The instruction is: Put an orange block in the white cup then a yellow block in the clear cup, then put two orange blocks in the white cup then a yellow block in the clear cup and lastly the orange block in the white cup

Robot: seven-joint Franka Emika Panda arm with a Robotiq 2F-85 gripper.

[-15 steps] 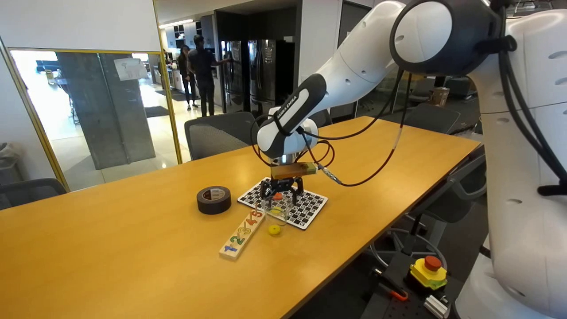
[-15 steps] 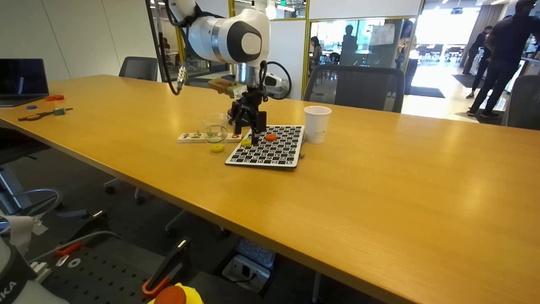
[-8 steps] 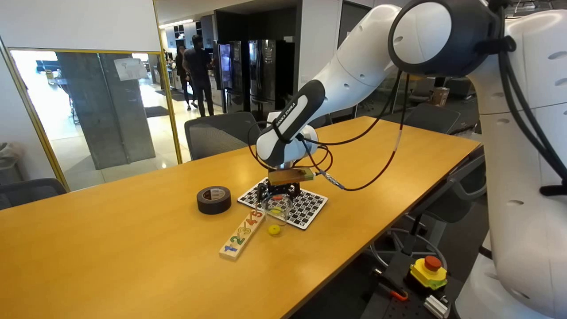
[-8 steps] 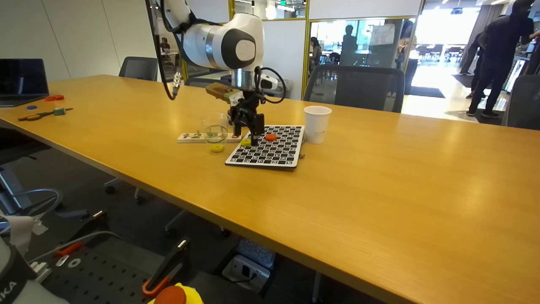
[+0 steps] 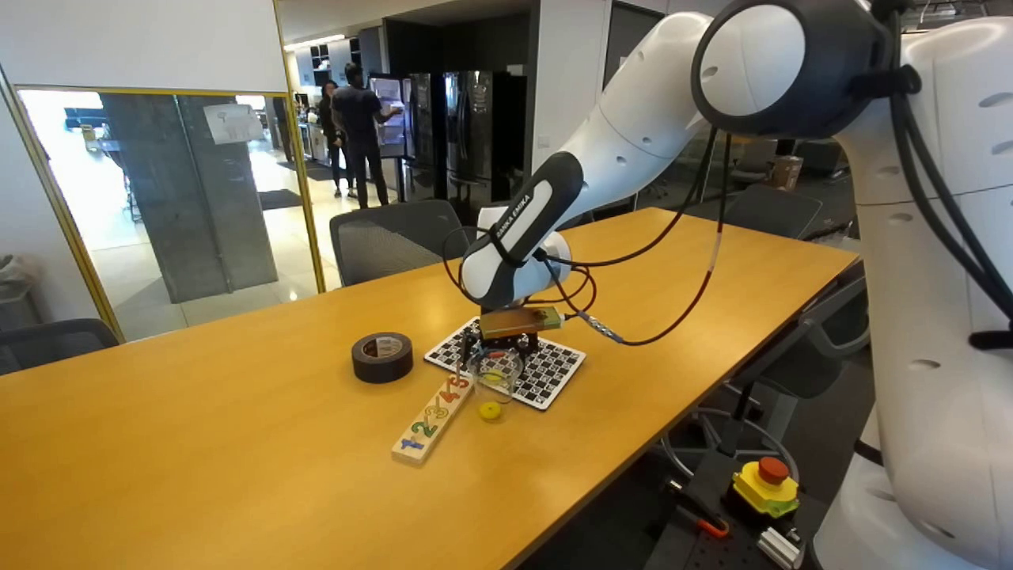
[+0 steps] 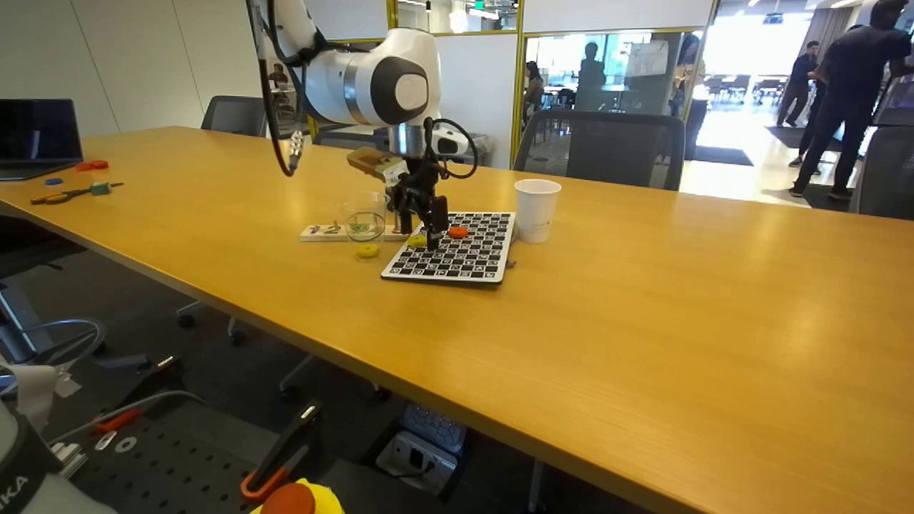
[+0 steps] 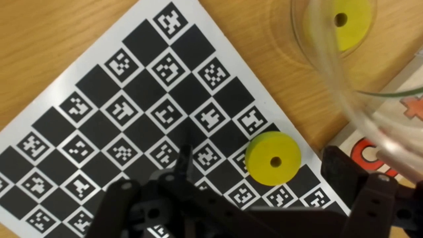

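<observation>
Hand [image 7: 260,158]: I have it wide, over a holed yellow disc [image 7: 274,153].
Clear cup [image 6: 365,223]: just beside hand; may tip if I drift sideways.

In an exterior view: board [image 6: 471,263] black-and-white checkered. Orange block [image 6: 458,232] at its twelve o'clock, yellow block [image 6: 415,242] at nine, white cup [image 6: 535,212] at two. Counter [image 6: 643,307] honey-tan; claw [image 6: 420,236] black.

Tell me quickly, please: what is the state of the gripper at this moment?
Gripper: open, holding nothing; in the wrist view a yellow block shows in the gap, lying on the checkered board.
</observation>
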